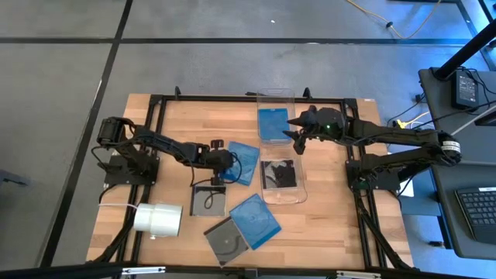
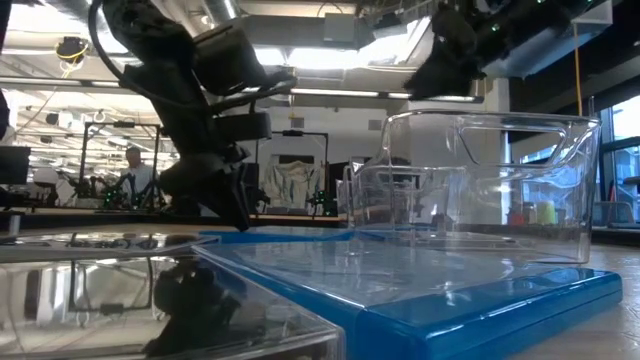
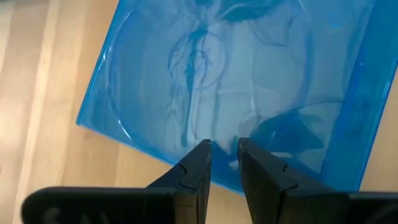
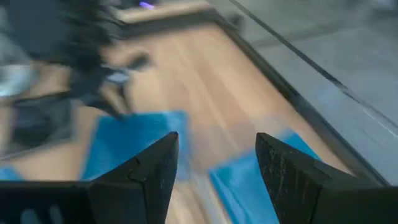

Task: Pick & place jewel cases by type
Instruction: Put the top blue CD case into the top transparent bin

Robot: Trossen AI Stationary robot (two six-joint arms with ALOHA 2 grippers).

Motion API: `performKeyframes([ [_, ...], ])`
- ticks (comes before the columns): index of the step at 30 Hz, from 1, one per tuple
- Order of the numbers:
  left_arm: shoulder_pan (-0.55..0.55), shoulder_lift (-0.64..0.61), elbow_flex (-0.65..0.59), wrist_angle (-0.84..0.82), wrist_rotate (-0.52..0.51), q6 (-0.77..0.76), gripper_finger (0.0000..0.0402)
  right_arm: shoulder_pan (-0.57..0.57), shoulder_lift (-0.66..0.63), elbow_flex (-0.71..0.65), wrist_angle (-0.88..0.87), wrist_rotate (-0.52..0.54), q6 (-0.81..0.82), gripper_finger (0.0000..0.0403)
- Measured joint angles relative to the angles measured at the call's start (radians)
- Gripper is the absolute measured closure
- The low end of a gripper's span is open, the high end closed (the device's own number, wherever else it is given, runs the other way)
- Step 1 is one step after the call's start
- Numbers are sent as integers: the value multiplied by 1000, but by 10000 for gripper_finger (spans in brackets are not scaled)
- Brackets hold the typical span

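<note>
**Left gripper closing on a blue jewel case**

Nearest my low camera, a blue jewel case (image 2: pixel 470 300) is lying flat on the table's near edge, a dark grey case (image 1: pixel 225 242) touching its left side. I am holding the left gripper (image 3: pixel 224 163) at the edge of another blue jewel case (image 1: pixel 244 162) near the table's (image 1: pixel 147 116) middle; its fingers are standing narrowly apart over the case's rim, and I cannot tell whether they are gripping it. A dark case (image 1: pixel 208 200) is lying just nearer. I am hovering the right gripper (image 4: pixel 216 155), fingers spread, over the far clear bin (image 1: pixel 277 97), which is holding a blue case (image 1: pixel 271 122). The near bin (image 1: pixel 301 194) is holding a dark one (image 1: pixel 280 173). A white roll (image 1: pixel 159 219) is resting near-left.
</note>
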Motion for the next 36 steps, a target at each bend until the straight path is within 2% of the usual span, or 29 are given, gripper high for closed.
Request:
performKeyframes([
  [5,45,1,0,1,-4,-71,336,1,76,0,213,-172,-47,185],
  [9,83,1,-1,0,-2,-136,342,0,161,4,340,-236,-120,185],
  [14,124,1,-1,-6,-3,-137,349,1,270,99,332,-254,-220,185],
  [26,196,2,-1,-32,-3,-133,354,0,573,441,21,-253,-352,185],
  [36,192,0,1,-146,-2,-253,362,-4,745,624,-171,-253,-388,185],
])
